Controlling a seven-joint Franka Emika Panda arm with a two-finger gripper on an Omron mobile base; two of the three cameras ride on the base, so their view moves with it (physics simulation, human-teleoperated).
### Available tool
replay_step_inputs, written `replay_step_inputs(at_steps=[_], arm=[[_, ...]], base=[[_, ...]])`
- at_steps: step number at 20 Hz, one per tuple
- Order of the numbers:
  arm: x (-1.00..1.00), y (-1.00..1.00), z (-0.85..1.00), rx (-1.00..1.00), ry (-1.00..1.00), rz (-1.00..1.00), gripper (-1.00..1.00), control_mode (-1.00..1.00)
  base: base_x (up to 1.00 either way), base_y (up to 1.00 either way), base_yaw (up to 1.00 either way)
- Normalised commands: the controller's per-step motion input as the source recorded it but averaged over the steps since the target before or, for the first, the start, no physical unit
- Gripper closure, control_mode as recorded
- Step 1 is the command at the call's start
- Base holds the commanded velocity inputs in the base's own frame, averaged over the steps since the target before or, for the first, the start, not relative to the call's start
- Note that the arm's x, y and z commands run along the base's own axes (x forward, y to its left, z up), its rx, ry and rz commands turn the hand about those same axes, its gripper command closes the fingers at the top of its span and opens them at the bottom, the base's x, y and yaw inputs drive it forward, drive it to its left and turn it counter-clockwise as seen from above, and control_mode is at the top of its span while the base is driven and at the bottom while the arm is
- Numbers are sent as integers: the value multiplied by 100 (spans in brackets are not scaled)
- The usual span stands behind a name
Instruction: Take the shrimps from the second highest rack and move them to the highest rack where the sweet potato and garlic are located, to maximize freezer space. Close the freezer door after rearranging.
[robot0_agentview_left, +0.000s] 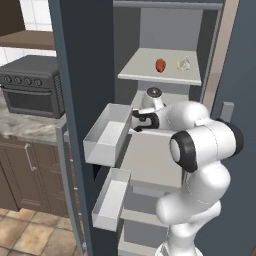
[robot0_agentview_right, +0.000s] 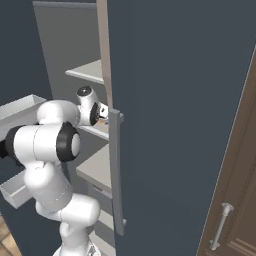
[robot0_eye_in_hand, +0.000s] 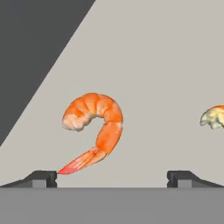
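Nearest us in the hand view, the two finger tips (robot0_eye_in_hand: 43, 178) rise well apart, so we read the gripper (robot0_eye_in_hand: 112, 178) as spread wide and holding nothing. Between the tips, a little beyond them, an orange shrimp (robot0_eye_in_hand: 95, 131) lies curled on the pale rack (robot0_eye_in_hand: 166, 65). Its red tail fin points down toward the left tip and looks to end just beside it; we cannot tell whether they touch. A second shrimp (robot0_eye_in_hand: 214, 117) shows at the right edge of that view, cut off by the frame, well apart from the first.

From the left base view we see the arm (robot0_agentview_left: 200, 150) bent forward into the open freezer (robot0_agentview_left: 215, 30), its hand reaching in just below the top rack (robot0_agentview_left: 145, 70). On that top rack sit a red-brown sweet potato (robot0_agentview_left: 160, 65) and, to its right, a pale garlic (robot0_agentview_left: 184, 63), near each other but apart. The open door (robot0_agentview_left: 80, 100) stands to the left, carrying two grey bins (robot0_agentview_left: 107, 135), one above the other. Farther left a dark oven (robot0_agentview_left: 32, 85) rests on a counter (robot0_agentview_left: 20, 127).

In the right base view the hand goes in behind a door edge, and the jaws are only partly hidden there.
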Motion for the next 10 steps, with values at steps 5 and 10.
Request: replay_step_inputs(at_steps=[5, 10], arm=[[39, 0, -17, 0, 0, 0, -100, -100], [35, 0, -24, 0, 0, 0, -100, -100]], base=[[0, 0, 0], [0, 0, 0]])
